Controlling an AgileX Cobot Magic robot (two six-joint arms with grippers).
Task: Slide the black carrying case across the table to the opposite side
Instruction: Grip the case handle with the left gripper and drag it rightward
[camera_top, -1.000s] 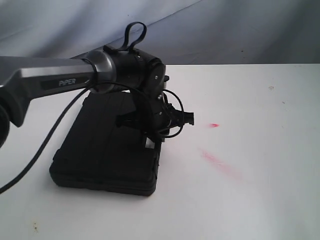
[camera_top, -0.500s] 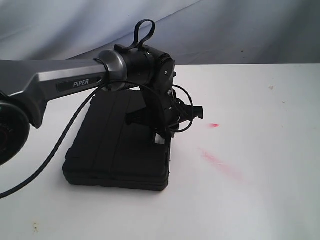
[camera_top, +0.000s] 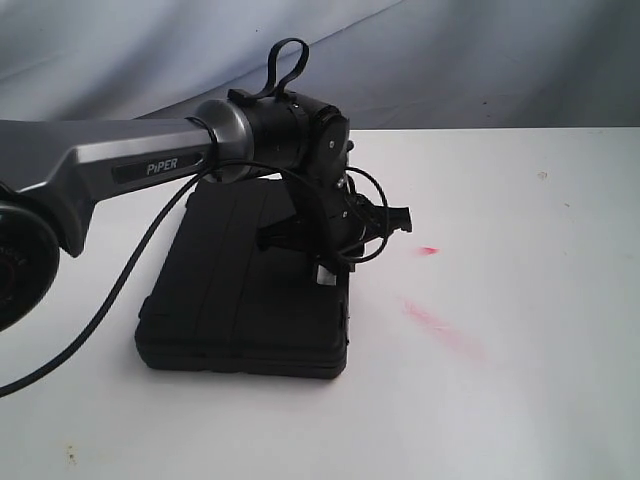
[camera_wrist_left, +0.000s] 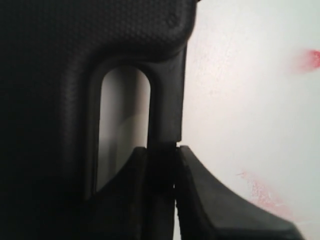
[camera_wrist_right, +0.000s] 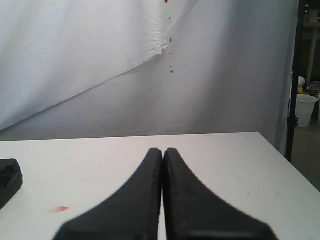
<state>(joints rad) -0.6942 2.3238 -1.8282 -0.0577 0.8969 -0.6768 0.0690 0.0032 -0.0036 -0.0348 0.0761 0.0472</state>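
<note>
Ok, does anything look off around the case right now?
Only red smears on the wide white tabletop, right of the flat matte black plastic case. They look like old stains. The case lies flat, seemingly undamaged.

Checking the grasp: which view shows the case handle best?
Left wrist view: close up, left gripper shut on the handle. Exterior view: arm hides it. Right wrist view: only a corner of the case.

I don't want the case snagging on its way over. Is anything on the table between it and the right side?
Nothing visible blocks it. Right of the case, the table shows only flat red smudges, no objects. The left gripper is shut on the case's handle, with nothing between them.
</note>
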